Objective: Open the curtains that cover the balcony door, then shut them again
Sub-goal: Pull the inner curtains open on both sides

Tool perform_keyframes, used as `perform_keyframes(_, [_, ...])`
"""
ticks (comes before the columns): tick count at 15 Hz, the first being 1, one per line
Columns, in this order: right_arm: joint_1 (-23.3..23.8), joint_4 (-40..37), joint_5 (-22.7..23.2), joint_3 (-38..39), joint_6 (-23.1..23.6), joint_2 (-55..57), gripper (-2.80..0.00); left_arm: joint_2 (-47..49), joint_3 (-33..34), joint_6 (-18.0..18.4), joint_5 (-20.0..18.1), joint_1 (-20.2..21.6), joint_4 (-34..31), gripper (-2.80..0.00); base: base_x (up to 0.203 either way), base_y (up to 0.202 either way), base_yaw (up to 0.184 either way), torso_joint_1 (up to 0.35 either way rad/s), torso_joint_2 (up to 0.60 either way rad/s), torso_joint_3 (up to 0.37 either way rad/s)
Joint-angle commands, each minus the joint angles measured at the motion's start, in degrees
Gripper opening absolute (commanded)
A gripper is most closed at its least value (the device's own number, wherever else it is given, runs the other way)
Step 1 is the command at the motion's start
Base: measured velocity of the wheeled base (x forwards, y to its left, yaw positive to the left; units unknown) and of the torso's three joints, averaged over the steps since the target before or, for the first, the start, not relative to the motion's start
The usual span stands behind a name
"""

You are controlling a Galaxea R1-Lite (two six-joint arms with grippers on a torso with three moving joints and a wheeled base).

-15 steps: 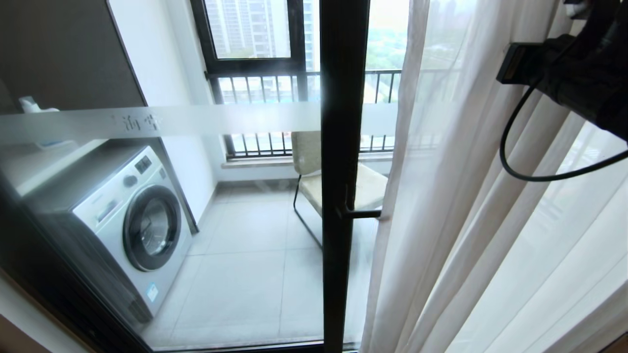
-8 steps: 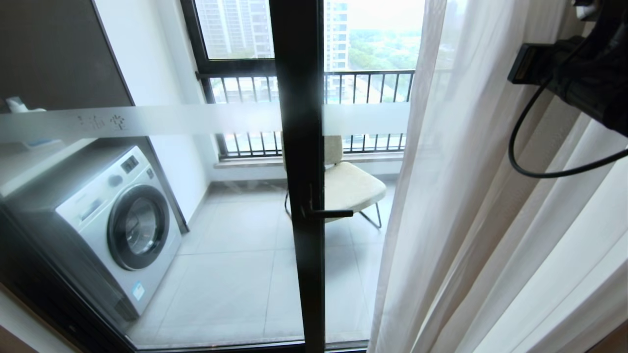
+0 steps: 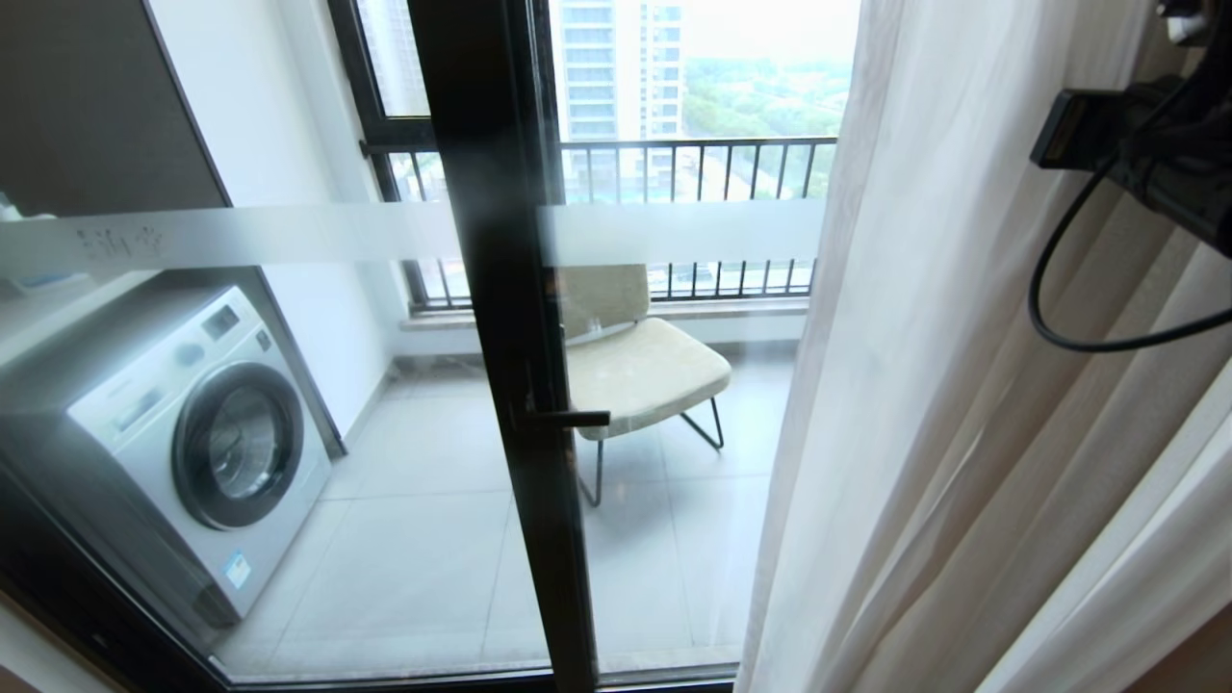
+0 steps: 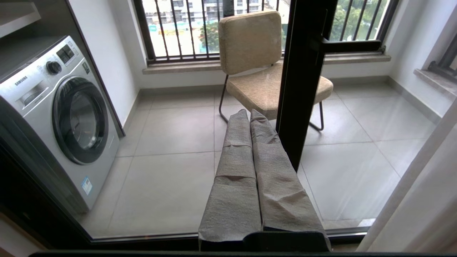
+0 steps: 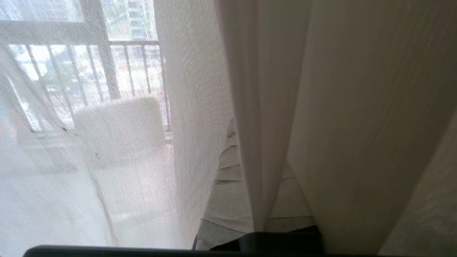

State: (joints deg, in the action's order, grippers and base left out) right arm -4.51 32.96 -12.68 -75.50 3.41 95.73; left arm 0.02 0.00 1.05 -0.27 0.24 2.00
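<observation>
With fabric draped over it, right gripper (image 5: 250,200) clenched, buried in the curtains (image 5: 271,89) to drag them; left gripper (image 4: 250,125) clenched, idle facing the balcony door (image 4: 303,89)

Black right arm (image 3: 1169,183) trails a looping black cable (image 3: 1049,289); gripper fingers (image 4: 237,178) seem wrapped in grey fabric.

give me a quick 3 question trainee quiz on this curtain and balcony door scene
1. True or false: the curtains cover the handle of the balcony door.
2. Multiple choice: what stands on the balcony, left of the chair in the head view? A. washing machine B. bicycle C. potted plant
3. Short answer: which is shut on a curtain fold, the left pincer or the right pincer?

Key: 1 false; 2 A; 3 right
</observation>
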Motion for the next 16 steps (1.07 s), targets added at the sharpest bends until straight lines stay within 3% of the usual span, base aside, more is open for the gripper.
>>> perform_keyframes(1, [1.24, 0.16, -0.07, 1.35, 0.02, -0.81, -2.8, -0.02, 0.0, 0.01, 0.0, 0.02, 0.02, -2.8, 0.0, -0.186, 0.002, 0.01, 0.0, 0.006])
perform_keyframes(16, [8.29, -0.18, 0.02, 8.08, -0.07, -5.82, -2.8, -0.02, 0.0, 0.01, 0.0, 0.02, -0.07, -2.8, 0.0, -0.19, 0.002, 0.002, 0.0, 0.003])
